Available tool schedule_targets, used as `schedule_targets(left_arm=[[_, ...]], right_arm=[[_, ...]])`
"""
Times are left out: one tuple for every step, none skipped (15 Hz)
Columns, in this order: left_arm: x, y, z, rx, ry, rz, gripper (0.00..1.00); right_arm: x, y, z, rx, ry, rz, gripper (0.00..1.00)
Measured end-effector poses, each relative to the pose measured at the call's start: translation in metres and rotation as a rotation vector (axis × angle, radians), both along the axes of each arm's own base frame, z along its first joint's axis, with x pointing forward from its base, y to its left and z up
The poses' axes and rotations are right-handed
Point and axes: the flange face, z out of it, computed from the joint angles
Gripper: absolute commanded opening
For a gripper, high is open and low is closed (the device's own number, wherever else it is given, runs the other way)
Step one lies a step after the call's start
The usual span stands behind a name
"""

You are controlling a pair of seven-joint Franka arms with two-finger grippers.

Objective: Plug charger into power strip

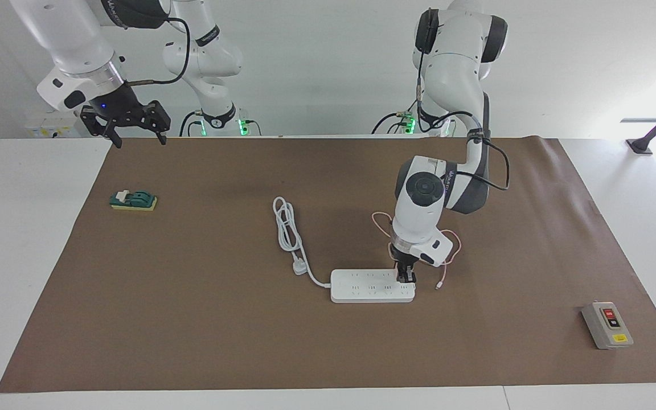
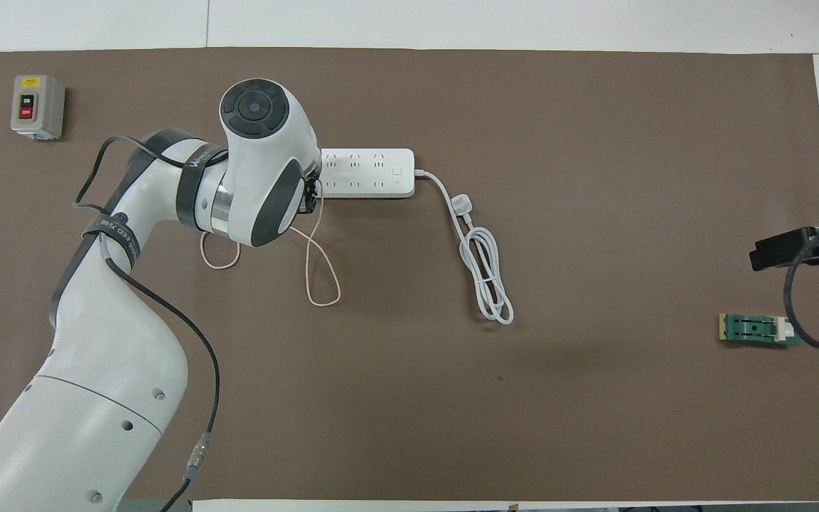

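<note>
Now | left tool [image 1: 406, 277] on power strip [image 1: 370, 286] end | grip unclear | charger hidden

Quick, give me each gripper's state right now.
Left gripper: down on the power strip; fingers partly closed; any held thing cannot be told.
Right gripper: open, holding nothing, waiting raised.
</note>
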Motion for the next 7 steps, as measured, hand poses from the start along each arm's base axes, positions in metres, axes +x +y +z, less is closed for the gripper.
schedule_targets(left_arm=[[0.0, 0.0, -0.0001, 0.0, 0.0, -0.001, 0.0], [0.0, 0.0, -0.0002, 0.0, 0.0, -0.007, 0.0], [0.0001, 0.0, -0.0003, 0.001, 0.0, -0.012, 0.0], [0.0002, 0.0003, -0.0004, 0.0, -0.001, -0.013, 0.0], [0.0002, 0.0004, -0.0006, 0.0, -0.002, -0.015, 0.0], [0.0002, 0.0005, -0.001, -0.001, -0.003, -0.023, 0.0], [0.0001, 0.0007, -0.0011, -0.002, -0.005, -0.032, 0.0]], right_arm=[[0.0, 0.0, 0.0, 0.0, 0.0, 0.0, 1.0], [0.0, 0.0, 0.0, 0.0, 0.0, 0.0, 1.0], [0.0, 0.0, 0.0, 0.0, 0.0, 0.0, 1.0], [0.0, 0.0, 0.0, 0.0, 0.0, 0.0, 1.0], [0.0, 0.0, 0.0, 0.0, 0.0, 0.0, 1.0], [0.0, 0.0, 0.0, 0.0, 0.0, 0.0, 1.0], [0.0, 0.0, 0.0, 0.0, 0.0, 0.0, 1.0]])
